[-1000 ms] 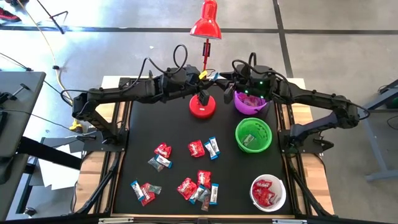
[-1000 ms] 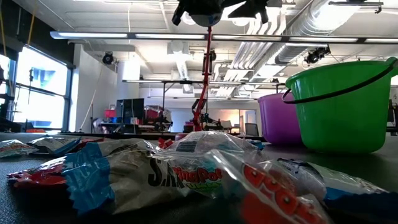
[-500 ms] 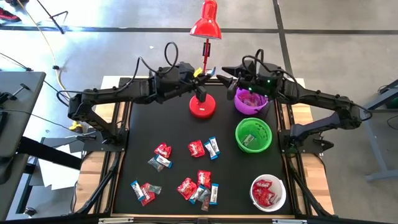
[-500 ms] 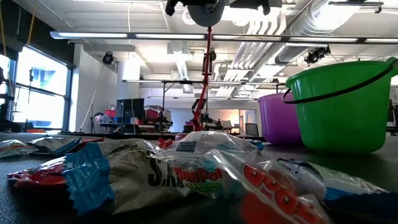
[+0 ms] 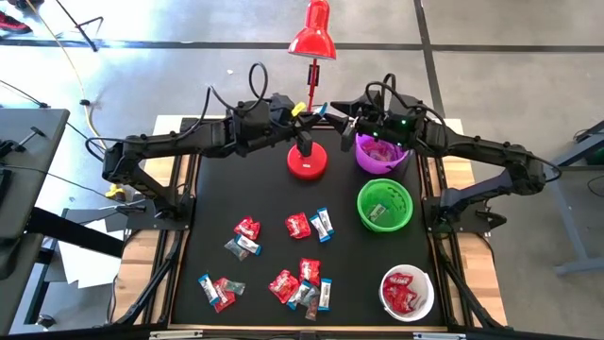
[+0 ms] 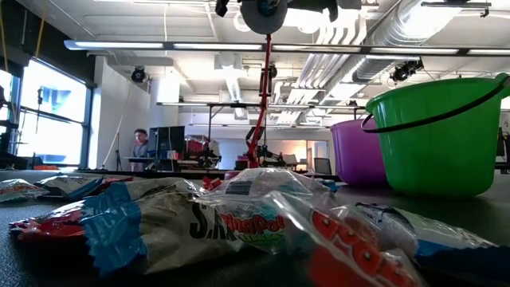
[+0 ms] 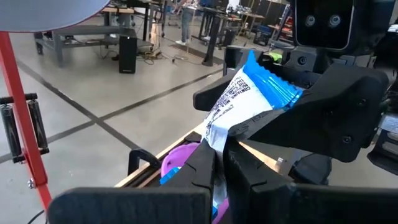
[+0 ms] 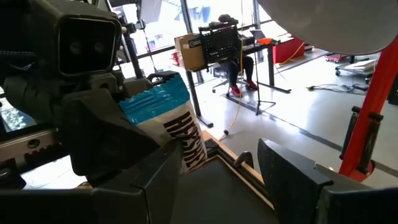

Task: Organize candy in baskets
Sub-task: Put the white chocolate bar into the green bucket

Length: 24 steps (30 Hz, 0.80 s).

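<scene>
Two dark arms met above the far edge of the black table [image 5: 208,227], just under the head of the red desk lamp [image 5: 311,42], whose round base [image 5: 307,162] stood on the mat between them. Three baskets stood along the right side: purple basket [image 5: 379,156] farthest back, green basket [image 5: 384,205] in the middle, white basket [image 5: 407,291] nearest the front, red wrappers visible inside the white one. Loose candy [image 5: 298,225] lay scattered over the middle and front of the mat, red, blue-and-white and silvery pieces in small clusters. Left gripper [image 5: 304,111] was raised beside the lamp stem, its fingers pressed together on a blue-and-white sweet [image 7: 249,96], which stuck up tilted from between the tips. Right gripper [image 5: 342,113] faced it from just beside, above the rim of the purple basket, fingers spread wide with the sweet between them, close to the left one. One person [image 6: 140,143] stood far back in the room.
</scene>
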{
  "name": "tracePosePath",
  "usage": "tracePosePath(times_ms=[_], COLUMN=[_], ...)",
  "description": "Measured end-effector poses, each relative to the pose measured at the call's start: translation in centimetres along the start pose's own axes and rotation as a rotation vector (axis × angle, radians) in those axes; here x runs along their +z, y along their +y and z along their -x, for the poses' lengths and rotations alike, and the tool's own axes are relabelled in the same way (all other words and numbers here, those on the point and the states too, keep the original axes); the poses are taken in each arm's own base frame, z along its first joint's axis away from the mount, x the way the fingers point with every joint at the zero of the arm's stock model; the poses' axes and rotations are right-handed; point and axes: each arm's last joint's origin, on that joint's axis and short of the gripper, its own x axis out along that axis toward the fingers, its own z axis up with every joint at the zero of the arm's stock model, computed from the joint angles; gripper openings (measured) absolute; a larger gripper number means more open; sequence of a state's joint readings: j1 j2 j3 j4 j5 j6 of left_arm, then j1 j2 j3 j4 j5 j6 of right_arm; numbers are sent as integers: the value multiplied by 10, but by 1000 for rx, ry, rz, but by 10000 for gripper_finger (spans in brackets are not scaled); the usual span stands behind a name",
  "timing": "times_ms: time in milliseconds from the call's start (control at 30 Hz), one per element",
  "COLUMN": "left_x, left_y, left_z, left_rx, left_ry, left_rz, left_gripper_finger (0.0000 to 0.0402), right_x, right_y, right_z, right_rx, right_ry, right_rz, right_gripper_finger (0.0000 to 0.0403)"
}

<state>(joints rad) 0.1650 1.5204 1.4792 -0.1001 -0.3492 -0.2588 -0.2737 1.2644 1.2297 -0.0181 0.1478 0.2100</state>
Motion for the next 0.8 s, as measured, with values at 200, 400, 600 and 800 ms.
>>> tracePosePath(times_ms=[200,400,600,800], left_x=[1,2,2,1], left_y=[0,2,1,-2], left_z=[0,-1,-1,0], left_rx=[18,26,-9,-37], left_ry=[-20,-29,-18,-8], left_rz=[5,8,10,15], left_gripper_finger=[5,5,5,5], right_x=[0,-1,3,4], right_y=[1,3,3,3], right_z=[0,0,0,0], right_rx=[42,64,62,64], right_ry=[9,14,-28,-40], right_rz=[-13,-18,-19,-1], right_gripper_finger=[211,211,211,211])
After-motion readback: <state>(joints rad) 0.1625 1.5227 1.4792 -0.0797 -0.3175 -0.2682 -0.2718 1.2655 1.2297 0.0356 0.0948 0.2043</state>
